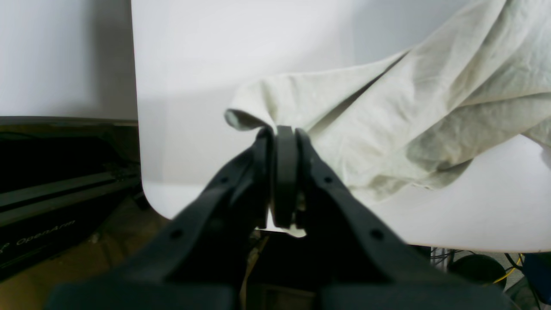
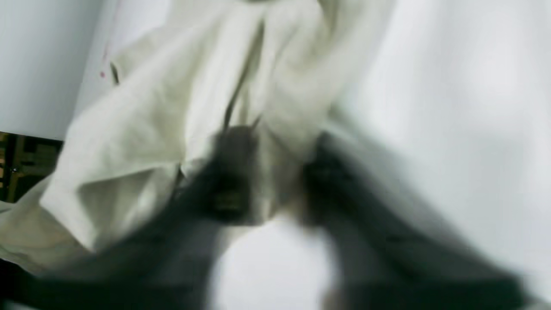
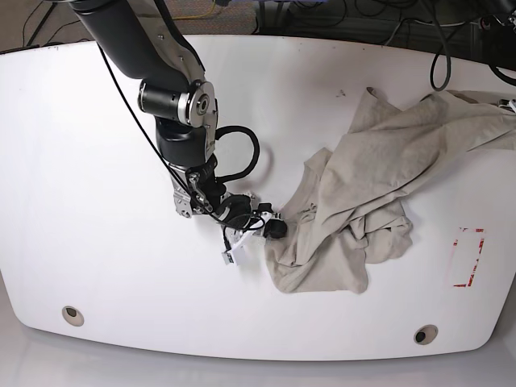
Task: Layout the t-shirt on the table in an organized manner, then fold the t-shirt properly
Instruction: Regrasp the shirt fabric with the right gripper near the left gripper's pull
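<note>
I see the left fingers [image 1: 284, 142] clamped on the t-shirt [image 1: 409, 116] edge; right fingers [image 2: 275, 172] straddle a fold, grip unclear.

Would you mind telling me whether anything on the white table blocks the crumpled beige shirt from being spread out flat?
Nothing visible does. The glossy white table around the crumpled beige t-shirt shows only two small grey holes and a red dashed mark, all flush. The right gripper is at the shirt's edge; the left gripper pinches a corner.

The blurred right hand [image 2: 275, 172] has its dark fingers [image 2: 228, 181] pressed into the rumpled t-shirt [image 2: 150, 112], which lies on the white counter [image 2: 452, 107] at the hand's left.
</note>
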